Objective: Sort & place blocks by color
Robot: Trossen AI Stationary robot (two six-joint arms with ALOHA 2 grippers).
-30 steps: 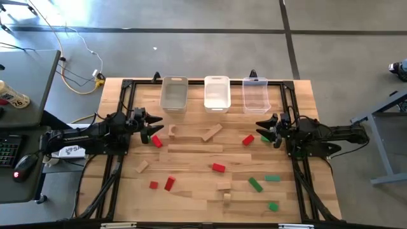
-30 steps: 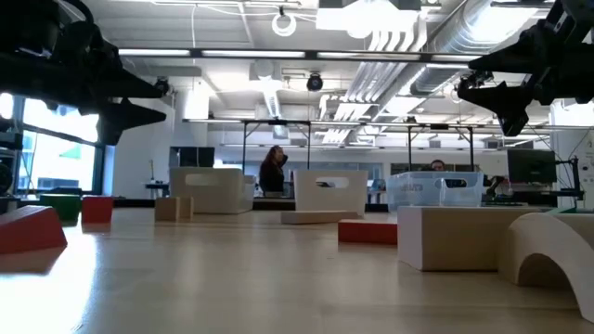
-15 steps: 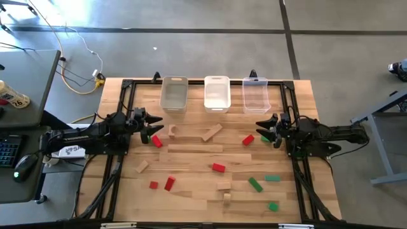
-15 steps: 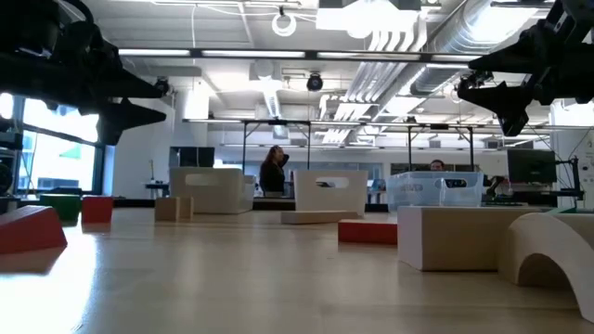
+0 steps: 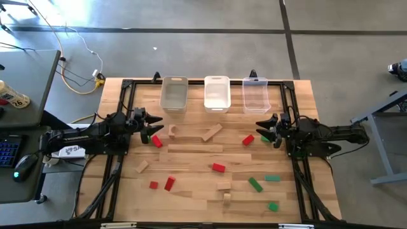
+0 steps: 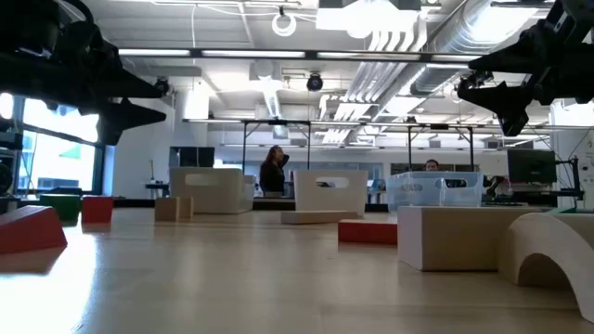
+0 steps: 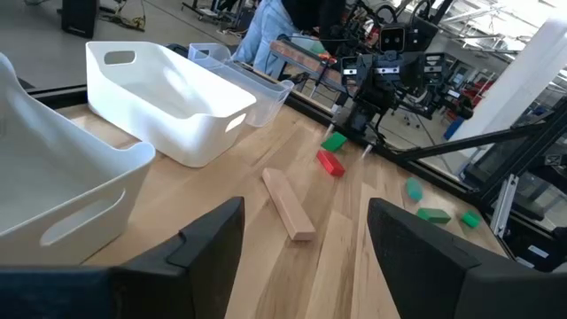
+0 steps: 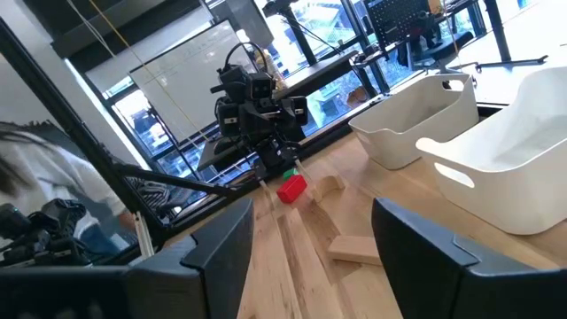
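Blocks (image 5: pixel 218 168) lie scattered over the table's (image 5: pixel 191 197) near and middle parts. Further back, the left gripper (image 5: pixel 154 124) and right gripper (image 5: pixel 261 126) hover at opposite edges, both open and empty. Three bins (image 5: pixel 216 94) line the far edge.

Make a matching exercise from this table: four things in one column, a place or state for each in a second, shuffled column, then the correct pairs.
Things:
1. left gripper
2. clear bin
3. long tan plank
4. tan arch block

Places or states:
A. flat at mid-table, below the bins in the high view
B. open, holding nothing, at the left edge
C. rightmost of the three bins
D. just right of the left gripper

Pairs: 1-B, 2-C, 3-A, 4-D
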